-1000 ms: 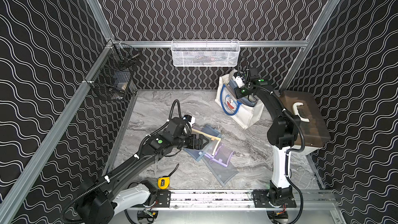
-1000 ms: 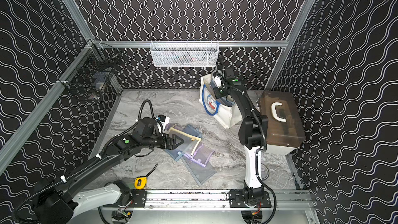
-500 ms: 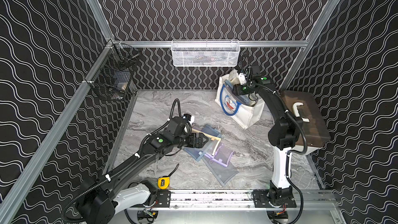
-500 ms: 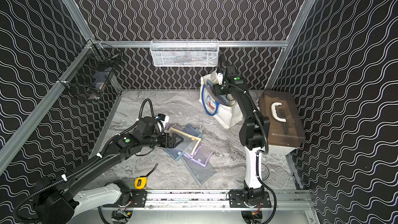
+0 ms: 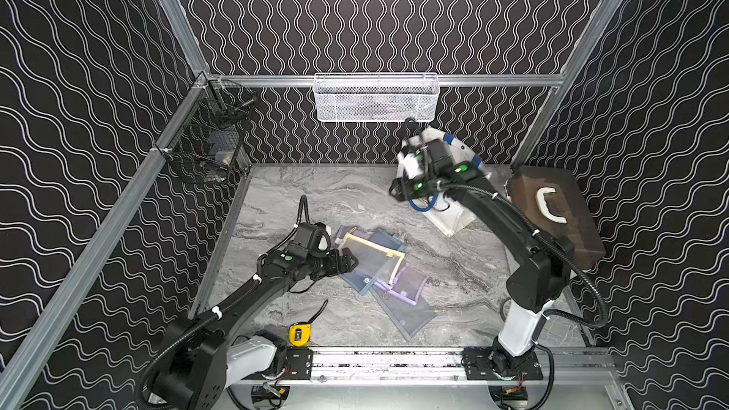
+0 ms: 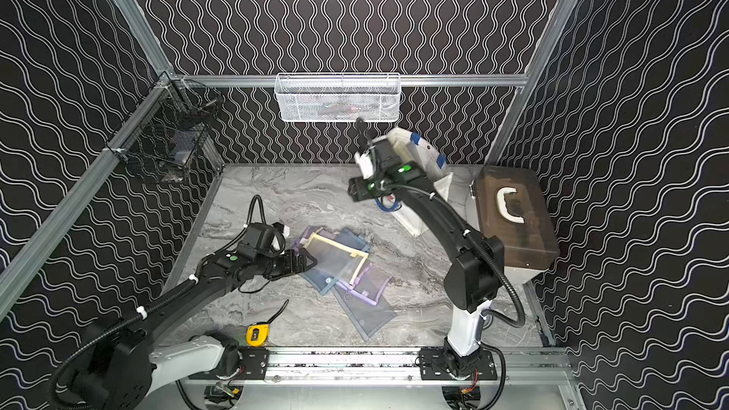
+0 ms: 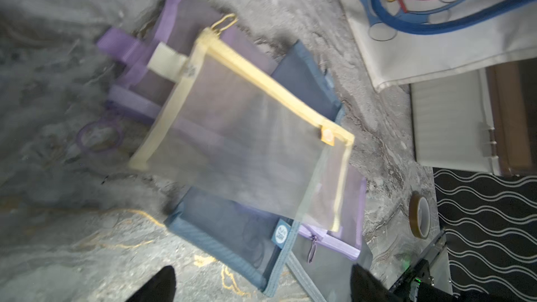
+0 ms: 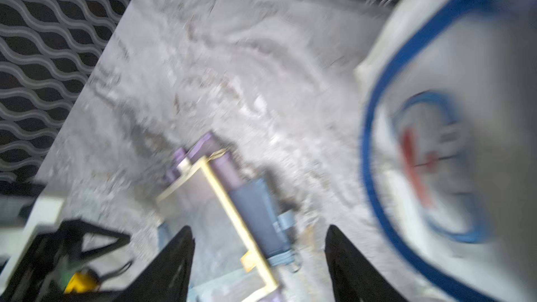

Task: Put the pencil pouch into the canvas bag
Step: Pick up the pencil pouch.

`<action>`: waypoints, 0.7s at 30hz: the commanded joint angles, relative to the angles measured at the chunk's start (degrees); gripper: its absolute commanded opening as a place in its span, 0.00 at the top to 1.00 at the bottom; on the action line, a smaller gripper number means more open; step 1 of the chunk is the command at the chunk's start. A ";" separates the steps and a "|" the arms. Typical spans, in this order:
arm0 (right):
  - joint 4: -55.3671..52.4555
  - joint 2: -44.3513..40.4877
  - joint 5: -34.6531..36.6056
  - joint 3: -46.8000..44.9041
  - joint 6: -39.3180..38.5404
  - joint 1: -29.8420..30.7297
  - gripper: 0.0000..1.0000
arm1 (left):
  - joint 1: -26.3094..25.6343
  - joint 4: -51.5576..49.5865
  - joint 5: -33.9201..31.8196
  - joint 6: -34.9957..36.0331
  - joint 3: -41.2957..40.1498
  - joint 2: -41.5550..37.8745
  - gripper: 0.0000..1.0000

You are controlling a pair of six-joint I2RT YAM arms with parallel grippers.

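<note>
Several flat mesh pencil pouches overlap mid-table. On top lies a yellow-trimmed pouch, over a blue one and purple ones. My left gripper is open and low at the pile's left edge, touching nothing. The white canvas bag with blue handles stands at the back right. My right gripper hangs open and empty in the air just left of the bag.
A brown case with a white handle sits right of the bag. On the back wall hangs a white wire basket, and on the left wall a black one. A yellow tape measure lies by the front rail, and a tape roll lies by the right arm's base.
My right gripper has opened and swung from the bag's rim out to the left and forward. The left arm has moved down and to the left.
</note>
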 commanded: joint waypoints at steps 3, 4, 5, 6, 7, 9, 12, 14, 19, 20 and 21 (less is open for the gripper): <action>6.54 3.53 -6.24 -7.22 9.22 4.15 0.28 | 4.40 5.16 5.72 -2.52 -2.86 3.26 0.03; 6.32 5.24 -6.89 -7.26 9.56 4.21 0.28 | 5.22 5.77 6.70 -2.70 -3.17 3.92 0.03; 6.07 6.62 -7.32 -7.12 9.69 4.28 0.28 | 5.86 6.42 7.54 -2.64 -3.37 4.28 0.03; 5.66 8.23 -7.76 -6.91 9.73 4.39 0.28 | 6.36 6.93 8.17 -2.60 -3.25 4.53 0.04; 5.54 9.37 -8.05 -6.90 9.84 4.41 0.28 | 6.74 7.36 8.56 -2.50 -3.12 4.69 0.04; 6.32 12.04 -9.46 -7.45 10.50 4.47 0.28 | 6.99 8.24 9.50 -2.51 -2.36 5.54 0.06; 7.21 13.10 -9.65 -9.10 11.21 4.72 0.28 | 6.99 10.88 10.93 -3.41 -2.23 6.33 0.12; 7.91 13.53 -9.68 -10.46 11.48 4.72 0.28 | 6.99 12.01 11.24 -3.83 -2.24 7.33 0.15; 9.02 14.08 -9.51 -13.25 12.03 4.85 0.29 | 6.99 16.18 13.05 -5.88 -2.53 10.07 0.22; 9.48 14.13 -9.60 -13.89 12.23 4.80 0.29 | 6.99 16.80 13.20 -6.20 -2.58 10.49 0.23; 9.85 14.20 -9.88 -14.46 12.44 4.80 0.29 | 6.94 17.55 13.44 -6.53 -2.66 11.03 0.25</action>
